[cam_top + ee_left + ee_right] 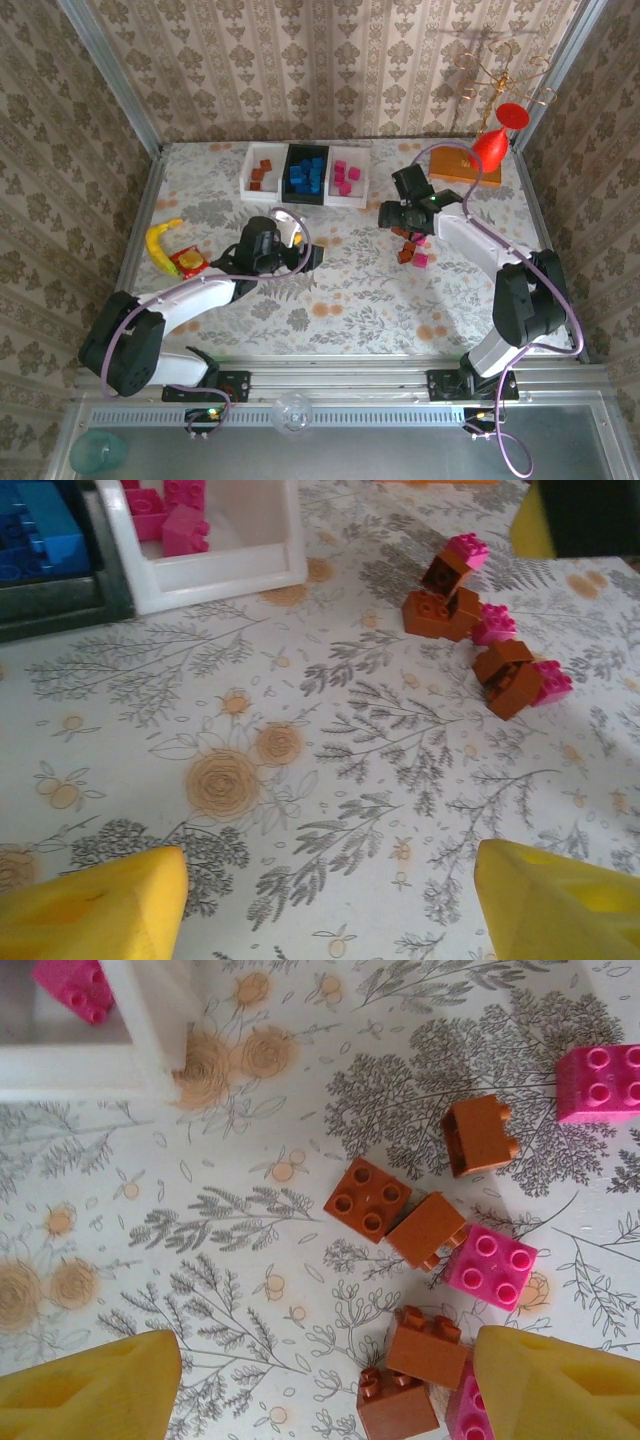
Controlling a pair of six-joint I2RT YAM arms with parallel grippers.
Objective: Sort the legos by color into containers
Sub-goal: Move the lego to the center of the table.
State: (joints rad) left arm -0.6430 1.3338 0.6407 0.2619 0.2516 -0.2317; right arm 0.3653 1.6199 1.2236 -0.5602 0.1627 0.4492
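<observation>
**Brown and pink bricks loose beneath my right pincer**

Plastic bins stand joined in a row at the far side of the worktop (350,290). There is a white bin (268,153) holding brown bricks (258,177). A black bin (305,152) in the middle holds blue bricks (306,176), and a second white bin (358,196) holds pink bricks (344,186). To the right of that row, a loose heap (408,248) of brown and pink bricks lies on the worktop.

My right pincer (325,1388) hangs over this heap with its yellow fingers (90,1390) spread wide and nothing gripped. From my right wrist I see two brown bricks and a pink one lying between the fingers. The pink one is just beside the finger at the right of that view, and more bricks are scattered beyond. A corner of the second white bin sits at the upper left there.

My left pincer (325,910) is low over the middle of the worktop, likewise spread and empty. It faces the same heap, which lies well apart from it.

A yellow banana toy (160,243) lies near the left edge. An orange base (462,170) with a red bulb (490,148) stands in the far right corner.
</observation>
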